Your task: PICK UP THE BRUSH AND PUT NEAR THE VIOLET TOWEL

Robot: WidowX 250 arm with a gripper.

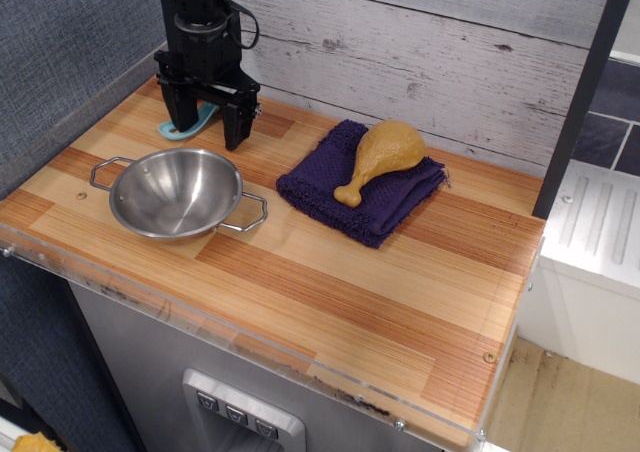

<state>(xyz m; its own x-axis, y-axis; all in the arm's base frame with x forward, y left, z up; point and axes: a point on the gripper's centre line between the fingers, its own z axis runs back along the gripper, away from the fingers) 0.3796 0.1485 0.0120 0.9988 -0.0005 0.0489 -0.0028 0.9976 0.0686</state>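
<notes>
The light-blue brush lies flat on the wooden counter at the back left. Only part of its handle shows, as my gripper covers the rest. My black gripper is open and points straight down over the brush, with one finger on each side of it and its tips close to the counter. The violet towel lies folded to the right, near the back wall, well apart from the brush. A tan toy drumstick lies on top of the towel.
A steel bowl with two wire handles stands just in front of the gripper. A grey plank wall runs along the back and a blue-grey wall along the left. The counter's front edge has a clear plastic lip.
</notes>
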